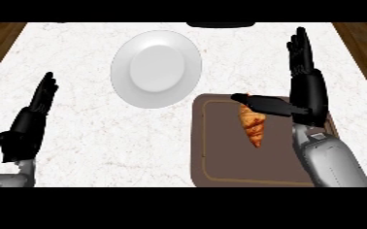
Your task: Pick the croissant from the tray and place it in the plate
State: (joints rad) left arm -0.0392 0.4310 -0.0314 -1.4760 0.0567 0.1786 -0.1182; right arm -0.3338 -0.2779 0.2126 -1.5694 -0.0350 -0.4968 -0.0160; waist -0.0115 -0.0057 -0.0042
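Two hands in play, and the action is all on the right side: the croissant [252,124] lies on the brown tray [215,165], pointed end toward the robot, and the right hand [305,85] is poised over the tray's far right part. The risk, as I read it: that thumb is stretched across the pastry's top end while the fingers stand straight up, so a close from this pose could nudge the croissant sideways along the tray rather than trap it. The white plate [156,68] sits just beyond the tray's far left corner, so a carry would also need to clear the tray's rim. Right hand is spread wide, nothing gripped; whether the thumb touches the croissant, I can't tell. Left hand [28,121] rests at the left edge, fingers up and straight, holding nothing.
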